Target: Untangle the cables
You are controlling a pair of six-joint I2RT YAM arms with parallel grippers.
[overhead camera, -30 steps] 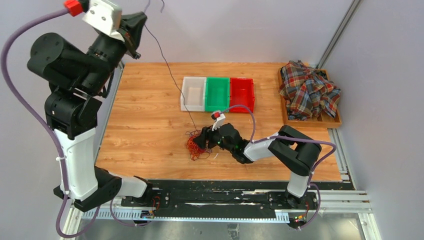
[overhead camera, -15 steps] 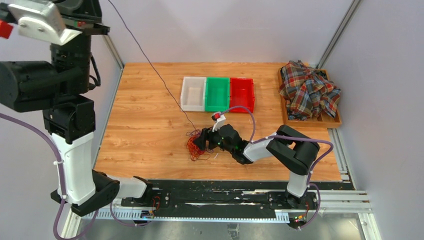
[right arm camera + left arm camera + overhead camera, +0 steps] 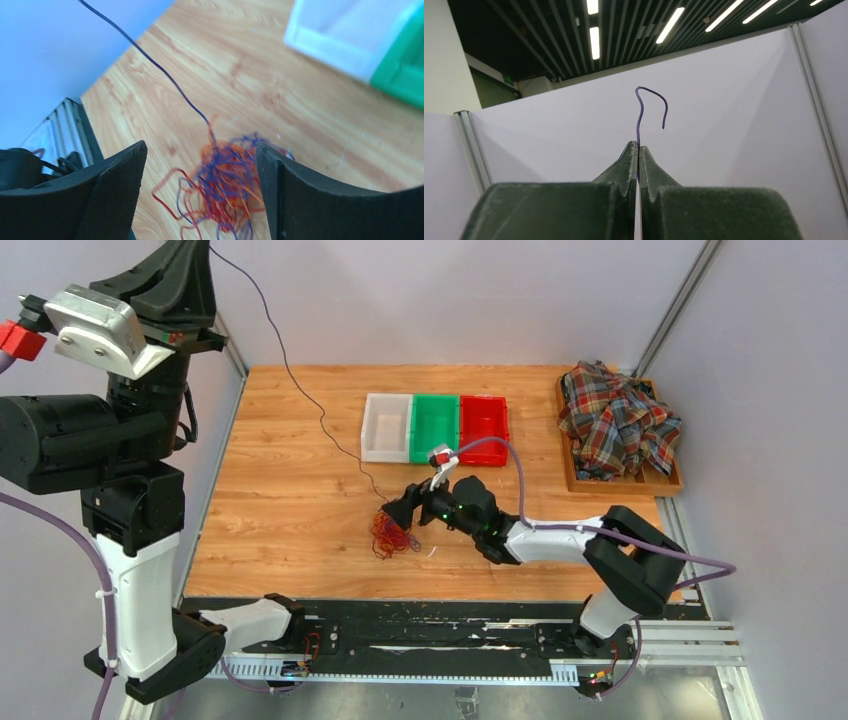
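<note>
The cables [image 3: 392,532] lie as a red, orange and purple tangle on the wooden table, and show in the right wrist view [image 3: 227,185]. One purple cable [image 3: 321,422] runs from the tangle up to my left gripper [image 3: 198,252], raised high at the far left. In the left wrist view my left gripper [image 3: 638,146] is shut on that purple cable [image 3: 640,112], whose curled end sticks out above the fingertips. My right gripper [image 3: 405,510] is open just right of the tangle. In its own view the right gripper [image 3: 201,146] hovers over the tangle, one finger on each side.
A white bin [image 3: 388,426], a green bin [image 3: 434,426] and a red bin [image 3: 484,426] stand side by side behind the tangle. A plaid cloth [image 3: 618,420] lies in a wooden tray [image 3: 672,485] at the right edge. Walls close off the back and both sides.
My left arm rose a little, carrying the purple cable's end with it. My right arm stretched out, and its gripper rose a little off the tangle.
</note>
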